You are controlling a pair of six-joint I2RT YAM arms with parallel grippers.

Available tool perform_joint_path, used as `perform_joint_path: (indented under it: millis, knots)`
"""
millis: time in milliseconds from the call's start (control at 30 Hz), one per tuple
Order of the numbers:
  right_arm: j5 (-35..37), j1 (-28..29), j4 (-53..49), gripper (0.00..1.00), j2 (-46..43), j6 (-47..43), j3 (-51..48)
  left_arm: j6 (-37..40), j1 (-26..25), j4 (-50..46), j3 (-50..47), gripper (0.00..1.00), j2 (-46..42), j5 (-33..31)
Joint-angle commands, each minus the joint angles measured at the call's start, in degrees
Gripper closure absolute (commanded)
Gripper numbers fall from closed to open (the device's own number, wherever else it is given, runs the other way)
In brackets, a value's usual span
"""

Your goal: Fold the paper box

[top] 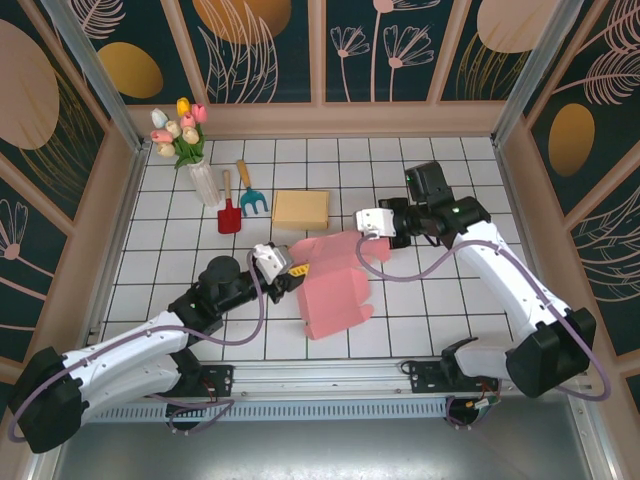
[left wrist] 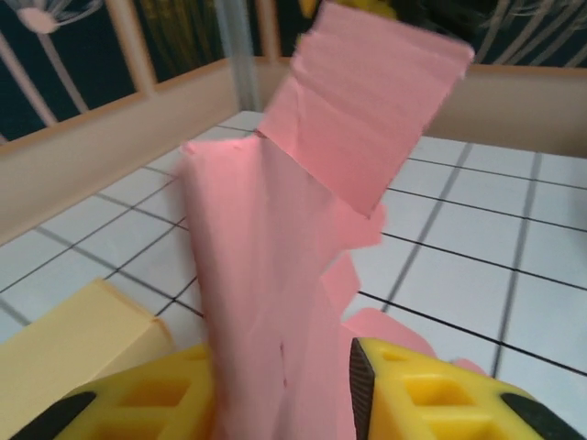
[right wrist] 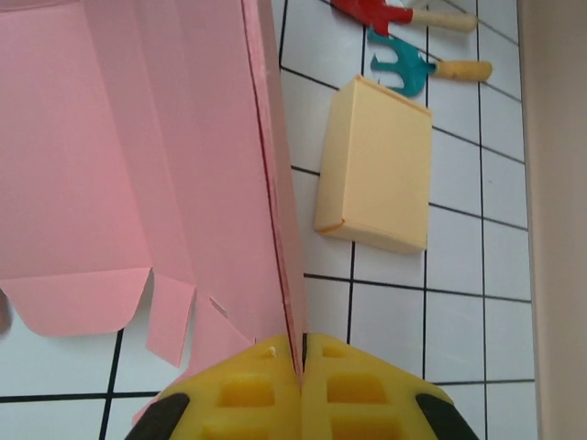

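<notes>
The pink paper box lies partly unfolded on the white tiled table, with one panel raised at its far side. My right gripper is shut on the edge of that raised panel; in the right wrist view the yellow fingers pinch the thin pink edge of the box at the gripper. My left gripper is at the box's left edge. In the left wrist view its jaws stand apart at the gripper, with an upright pink panel between them, resting against the left finger.
A flat yellow box lies just behind the pink one, also seen as the yellow box and the yellow box. A red toy shovel, a teal rake and a vase of tulips stand at the back left. Wooden walls ring the table.
</notes>
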Motion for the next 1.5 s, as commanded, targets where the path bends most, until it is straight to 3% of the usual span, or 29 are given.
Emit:
perform_joint_path:
  millis: [0, 167, 267, 500, 600, 733, 1000, 1233, 1467]
  knots:
    - [3.39, -2.31, -5.15, 1.00, 3.53, 4.71, 4.47, -7.31, -0.13, 2.27, 2.76, 0.51, -3.31, -12.58]
    - [10.63, -4.33, -11.86, 1.00, 11.40, 10.29, 10.82, -21.34, -0.09, 5.49, -2.22, 0.49, -10.36, -28.05]
    - [13.55, -4.42, -14.22, 1.00, 15.49, 13.45, 13.40, -26.80, -0.13, 4.10, -3.29, 0.51, -11.61, -31.35]
    - [15.91, -4.25, -15.61, 1.00, 22.98, 17.52, 16.78, -36.90, -0.13, 2.57, 1.38, 0.55, -0.14, -22.15]
    - [17.29, -4.30, -15.23, 1.00, 25.10, 18.61, 16.66, -41.48, -0.10, -0.08, 5.69, 0.58, 7.71, -21.81]
    - [16.92, -4.28, -15.23, 1.00, 26.62, 17.92, 16.50, -41.28, -0.07, 0.08, 10.69, 0.61, 17.06, -23.93]
    - [15.89, -4.30, -14.17, 1.00, 28.58, 18.89, 16.91, -41.29, 0.57, -2.18, 21.22, 0.71, 32.30, -22.40]
    - [17.00, -4.26, -10.66, 1.00, 27.95, 17.09, 13.33, -44.27, 5.17, 1.15, 23.23, 0.74, 40.04, -14.64]
    - [15.76, -4.02, -10.07, 1.00, 27.93, 16.86, 13.78, -42.85, 5.22, 3.72, 26.16, 0.77, 44.43, -7.31]
